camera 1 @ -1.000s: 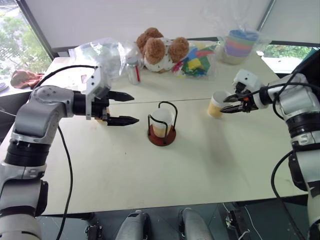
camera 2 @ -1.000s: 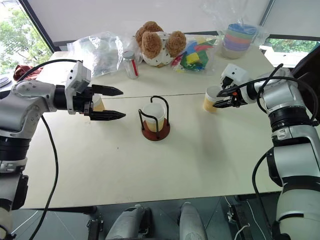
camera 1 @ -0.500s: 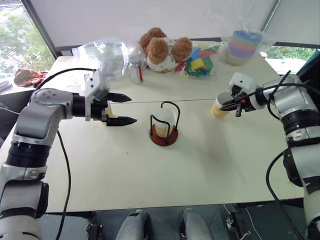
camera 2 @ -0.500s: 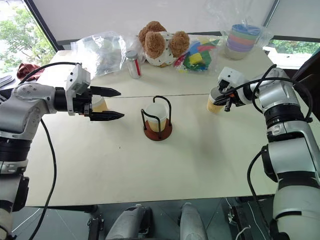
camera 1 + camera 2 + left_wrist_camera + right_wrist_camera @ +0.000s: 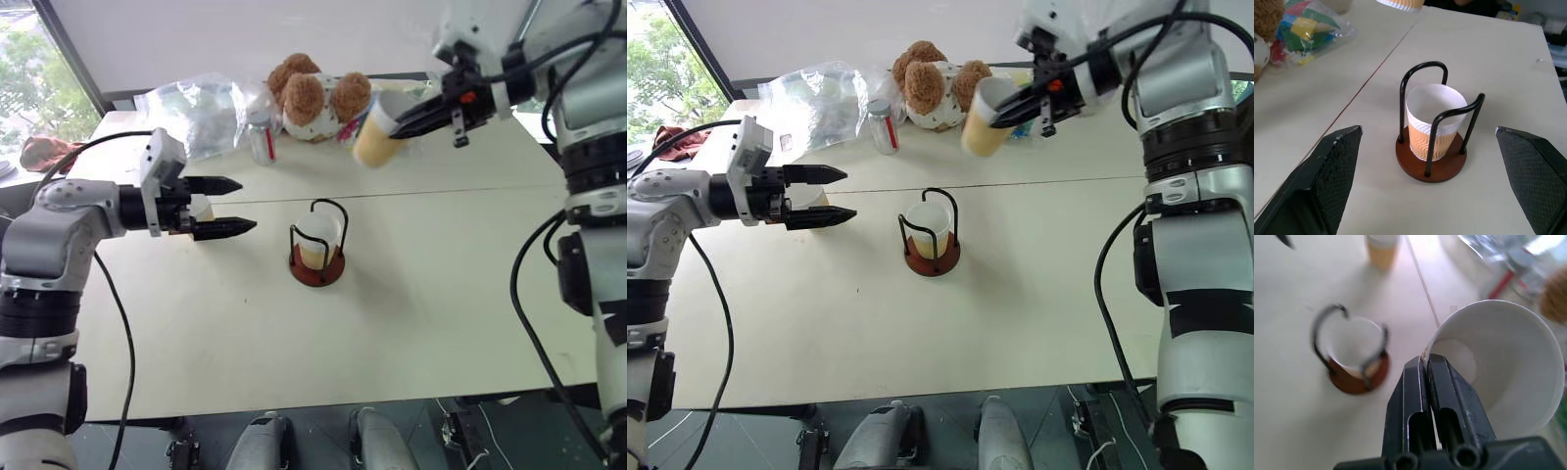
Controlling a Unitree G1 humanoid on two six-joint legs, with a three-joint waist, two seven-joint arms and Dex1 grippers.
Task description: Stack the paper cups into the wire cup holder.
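While pinching a paper cup (image 5: 374, 132) by its rim, right gripper (image 5: 409, 122) up in the air over the far side of the table (image 5: 411, 304), fingers clamped together on the cup wall, cup tilted. Wire cup holder (image 5: 318, 247) mid-table, upright, one cup (image 5: 1434, 121) already seated inside. Left gripper (image 5: 233, 206) level, off to the holder's left, fingers spread wide, gripping nothing. Third cup (image 5: 816, 208) on the table just behind those fingers. Teddy bear (image 5: 315, 96) and wrapped bowl stack at the far edge.
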